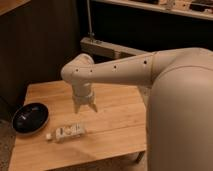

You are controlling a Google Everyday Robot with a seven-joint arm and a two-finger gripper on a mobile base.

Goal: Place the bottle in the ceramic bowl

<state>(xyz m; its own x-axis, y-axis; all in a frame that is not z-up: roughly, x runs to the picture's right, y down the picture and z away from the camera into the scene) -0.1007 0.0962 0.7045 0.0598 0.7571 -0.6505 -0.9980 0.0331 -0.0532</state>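
The bottle [69, 132] is small, pale and whitish with a white cap. It lies on its side on the wooden table [120, 120], cap pointing left, near the front left. The ceramic bowl [30, 118] is round, shallow and glossy black. It sits at the table's left edge, just left of and slightly behind the bottle. My gripper [84, 107] hangs pointing down from the white arm, above the table and a little behind and to the right of the bottle. It holds nothing and its fingers [76, 107] stand apart.
My large white arm [175, 100] fills the right side and covers the table's right end. A dark wall and a grey metal bar [107, 48] stand behind the table. The floor shows at the lower left.
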